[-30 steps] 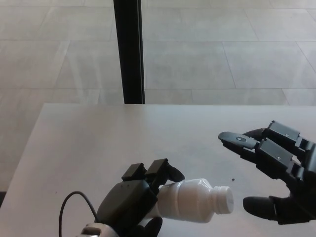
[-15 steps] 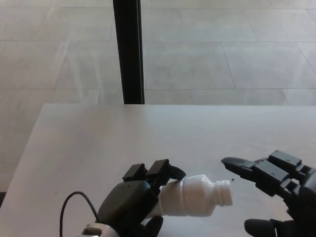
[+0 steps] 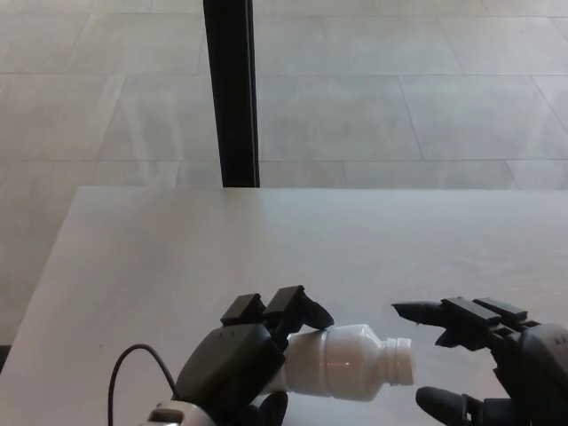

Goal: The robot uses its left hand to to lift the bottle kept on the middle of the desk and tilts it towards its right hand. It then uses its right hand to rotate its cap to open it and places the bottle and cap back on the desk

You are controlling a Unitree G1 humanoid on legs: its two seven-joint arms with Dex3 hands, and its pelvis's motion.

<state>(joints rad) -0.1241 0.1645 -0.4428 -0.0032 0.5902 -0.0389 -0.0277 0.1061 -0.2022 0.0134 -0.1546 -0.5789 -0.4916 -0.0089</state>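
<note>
1. Since a second before, the right hand (image 3: 484,364) had dropped lower and drawn in toward the bottle (image 3: 342,362), and the bottle's neck had tipped slightly further down.
2. The left hand (image 3: 240,359) was clenched around the bottle's base, with two fingers (image 3: 297,306) curled over the top of the white body.
3. The bottle lay nearly level in that grip, above the desk (image 3: 177,257), its neck pointing away from the left hand toward the right hand.
4. The cap (image 3: 404,362) sat on the neck, just beside the right hand's fingertips.
5. The right hand was spread and held nothing: its upper fingers reached above the cap and its thumb (image 3: 444,404) lay below, neither clearly touching it.
6. A black cable (image 3: 124,364) looped just outside the left wrist.
</note>
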